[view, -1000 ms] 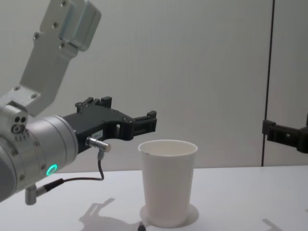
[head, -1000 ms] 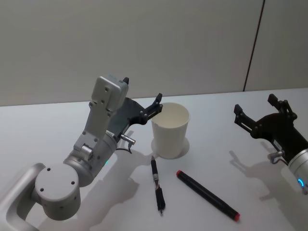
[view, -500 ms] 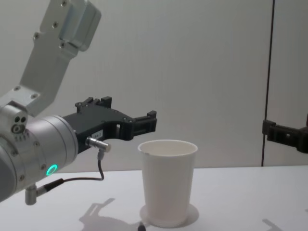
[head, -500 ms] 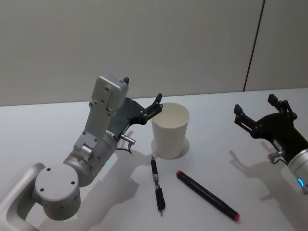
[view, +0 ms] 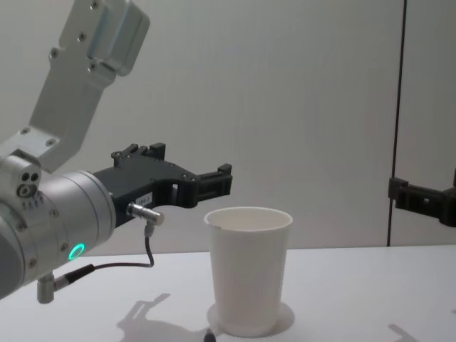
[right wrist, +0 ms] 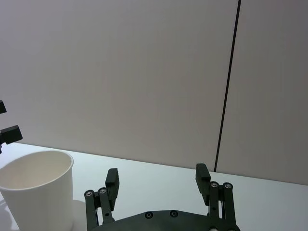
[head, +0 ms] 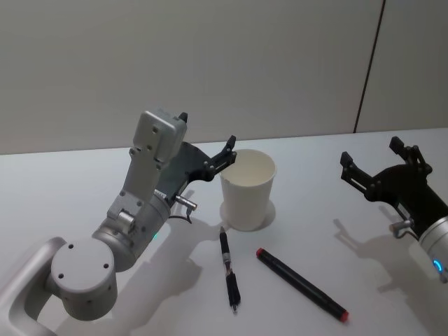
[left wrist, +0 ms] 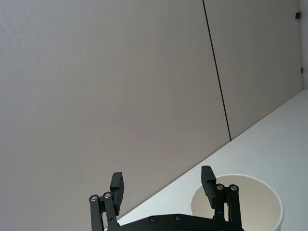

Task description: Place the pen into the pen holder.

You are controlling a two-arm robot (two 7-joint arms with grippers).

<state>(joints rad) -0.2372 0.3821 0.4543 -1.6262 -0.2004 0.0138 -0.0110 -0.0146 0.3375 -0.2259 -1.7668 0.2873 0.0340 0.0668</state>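
Looking down from the head, where's the pen (head: 301, 283)?

Flat on the table (head: 84, 182), in front of the pen holder (head: 247, 189), well apart from both pincers. The left gripper (head: 206, 131) is spread wide beside the rim, and the right gripper (head: 371, 152) is wide too.

The wrist views?

Each shows its wide fingers, with the pen holder beyond.

The chest?

The left gripper hangs just left of the rim, slightly higher.

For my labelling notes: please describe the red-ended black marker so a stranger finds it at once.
Find the white tapered paper cup. Two pens lie before it; take the longer black marker pen on the right. Only it has red ends; the slim black pen has a silver band.
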